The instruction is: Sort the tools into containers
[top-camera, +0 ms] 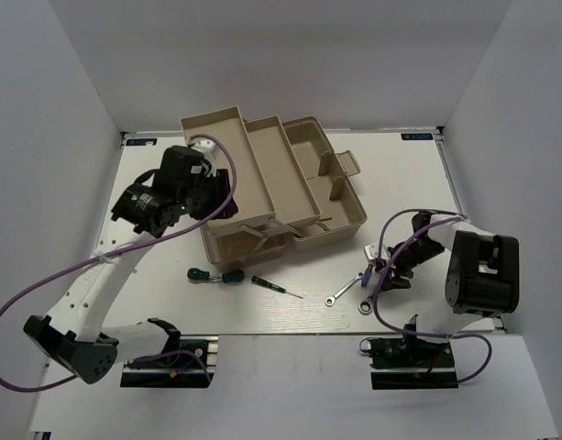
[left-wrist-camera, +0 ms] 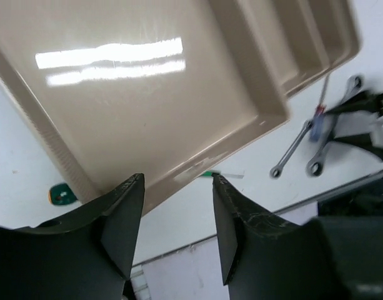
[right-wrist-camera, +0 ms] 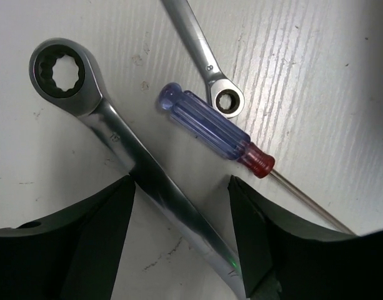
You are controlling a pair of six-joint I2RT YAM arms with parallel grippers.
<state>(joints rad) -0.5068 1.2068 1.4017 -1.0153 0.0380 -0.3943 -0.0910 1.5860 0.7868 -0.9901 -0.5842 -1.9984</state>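
Spread, my right end effector straddles a long silver ring wrench, a blue-and-red-handled screwdriver just beside; my left end effector hangs spread over the beige plastic tray.

White table: toolbox (trays folded out), two green screwdrivers, slim screwdriver, blue-red screwdriver, two wrenches

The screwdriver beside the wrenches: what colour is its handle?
The screwdriver handle is blue, red at the shaft end; see right wrist view.
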